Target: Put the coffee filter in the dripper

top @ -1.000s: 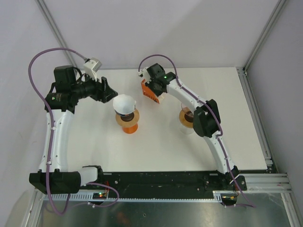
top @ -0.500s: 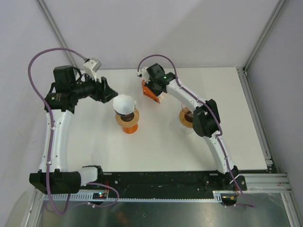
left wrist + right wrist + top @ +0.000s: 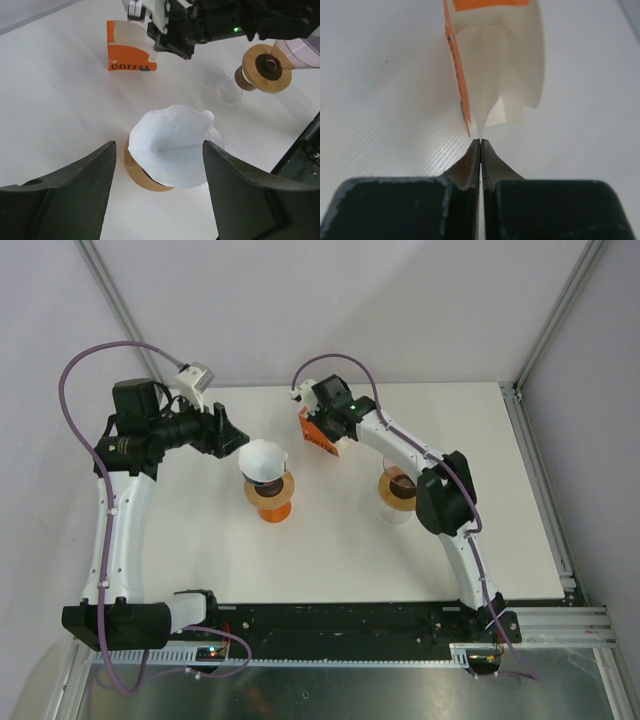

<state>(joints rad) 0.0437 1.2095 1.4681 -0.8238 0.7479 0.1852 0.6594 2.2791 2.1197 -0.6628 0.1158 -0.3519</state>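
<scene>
A white coffee filter [image 3: 492, 75] sticks out of the orange "COFFEE" holder [image 3: 454, 55], and my right gripper [image 3: 480, 141] is shut on its lower edge. In the top view, that gripper [image 3: 322, 432] sits at the holder [image 3: 316, 438] at the back of the table. A dripper [image 3: 270, 495] with a wooden ring stands left of centre, with a white filter [image 3: 262, 460] sitting open in it. My left gripper [image 3: 159, 150] hangs open above that filter [image 3: 172, 145], its fingers [image 3: 75, 195] on either side and touching nothing.
A second dripper [image 3: 397, 490], clear with a wooden collar, stands right of centre beside the right arm's elbow; in the left wrist view this clear dripper [image 3: 265, 67] is at the upper right. The white table [image 3: 330, 560] ends at a black rail near the bases.
My right gripper has shut on the filter's edge at the orange holder. The right arm's elbow has shifted slightly to the right. The left arm has not moved.
</scene>
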